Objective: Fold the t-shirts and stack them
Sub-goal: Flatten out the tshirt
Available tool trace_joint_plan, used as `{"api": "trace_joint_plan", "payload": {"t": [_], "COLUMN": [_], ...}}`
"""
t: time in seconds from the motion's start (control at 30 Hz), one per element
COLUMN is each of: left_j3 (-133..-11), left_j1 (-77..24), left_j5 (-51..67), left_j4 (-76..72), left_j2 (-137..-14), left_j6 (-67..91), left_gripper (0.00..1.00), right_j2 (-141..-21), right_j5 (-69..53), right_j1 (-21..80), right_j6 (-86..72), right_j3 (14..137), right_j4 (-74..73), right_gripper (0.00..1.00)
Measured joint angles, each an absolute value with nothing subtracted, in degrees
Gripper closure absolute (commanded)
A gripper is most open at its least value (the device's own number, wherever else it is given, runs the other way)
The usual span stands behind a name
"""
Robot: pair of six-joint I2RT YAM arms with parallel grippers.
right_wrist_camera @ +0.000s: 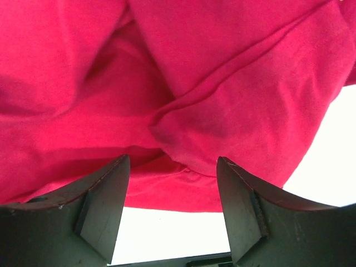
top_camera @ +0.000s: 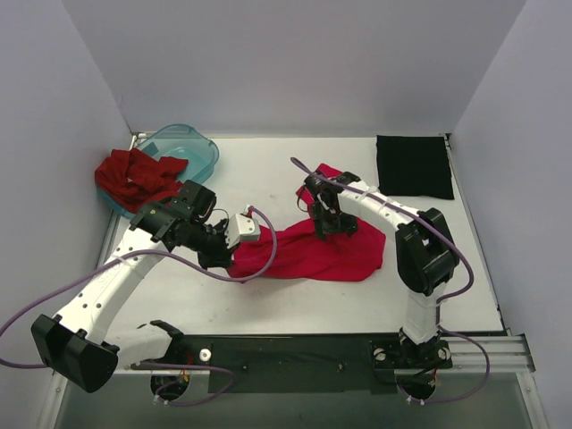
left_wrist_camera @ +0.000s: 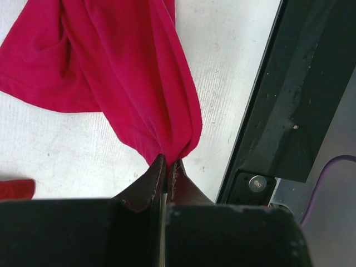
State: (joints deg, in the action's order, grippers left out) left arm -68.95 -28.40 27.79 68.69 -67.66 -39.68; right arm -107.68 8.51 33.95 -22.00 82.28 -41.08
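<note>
Tabletop (top_camera: 268,170): the crimson-pink t-shirt (top_camera: 322,250) lies bunched at centre, unfolded. Black t-shirt (top_camera: 413,166) sits folded flat in the far right corner. Brick-red t-shirt (top_camera: 134,179) is crumpled in the teal tub (top_camera: 192,143), far left.

Left claw (left_wrist_camera: 167,164) is pinched shut on the pink shirt's near-left tip. Right claw (right_wrist_camera: 172,160) hangs over the shirt's far side, jaws apart, holding nothing.

Judgement: spreading step. The right claw should take a single layer at a hem corner. Both should then draw apart to flatten the cloth before any fold.

Crimson-pink t-shirt (right_wrist_camera: 167,83) partly beyond wrist-view edges
</note>
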Motion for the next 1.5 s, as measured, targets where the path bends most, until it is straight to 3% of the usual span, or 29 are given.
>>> {"api": "trace_joint_plan", "payload": {"t": [0.1,0.23,0.47,0.53,0.67,0.97,1.13,1.3,1.37,1.4,1.5], "left_j3": [-68.9,-69.0,-69.0,-69.0,-69.0,-69.3,-69.4,-69.7,-69.7,-69.7,-69.8], "left_j1": [-28.4,-28.4,-28.4,-28.4,-28.3,-28.3,-28.3,-28.3,-28.3,-28.3,-28.3], "left_j5": [27.8,27.7,27.6,27.5,27.4,27.4,27.4,27.4,27.4,27.4,27.4], "left_j4": [68.8,68.8,68.9,68.9,69.0,69.0,69.0,69.1,69.1,69.1,69.1], "left_j2": [-67.7,-68.0,-68.2,-68.2,-68.2,-68.5,-68.5,-68.5,-68.5,-68.5,-68.5], "left_j6": [-39.7,-39.7,-39.7,-39.7,-39.7,-39.7,-39.7,-39.7,-39.7,-39.7,-39.7], "left_gripper": [1.00,1.00,1.00,1.00,1.00,1.00,1.00,1.00,1.00,1.00,1.00], "right_j2": [-109.0,-110.5,-110.5,-110.3,-108.1,-101.6,-101.2,-105.2,-107.2,-108.0,-108.9], "right_j5": [11.9,16.5,18.6,18.4,13.9,7.4,7.6,9.5,10.7,11.2,12.9], "right_j1": [34.5,34.6,33.1,32.4,29.6,31.8,34.6,35.0,35.0,35.0,35.0], "right_j6": [-21.9,-21.8,-20.9,-20.9,-20.4,-16.3,-14.4,-12.9,-12.3,-11.9,-11.9], "right_j3": [81.3,80.3,80.2,79.6,74.7,71.6,71.7,72.5,73.0,73.3,73.3], "right_j4": [-41.4,-41.4,-41.3,-40.5,-37.5,-31.4,-29.3,-29.9,-30.3,-30.6,-31.3], "right_gripper": [0.58,0.66,0.92,0.92,0.78,0.58,0.56,0.66,0.83,0.98,1.00]}}
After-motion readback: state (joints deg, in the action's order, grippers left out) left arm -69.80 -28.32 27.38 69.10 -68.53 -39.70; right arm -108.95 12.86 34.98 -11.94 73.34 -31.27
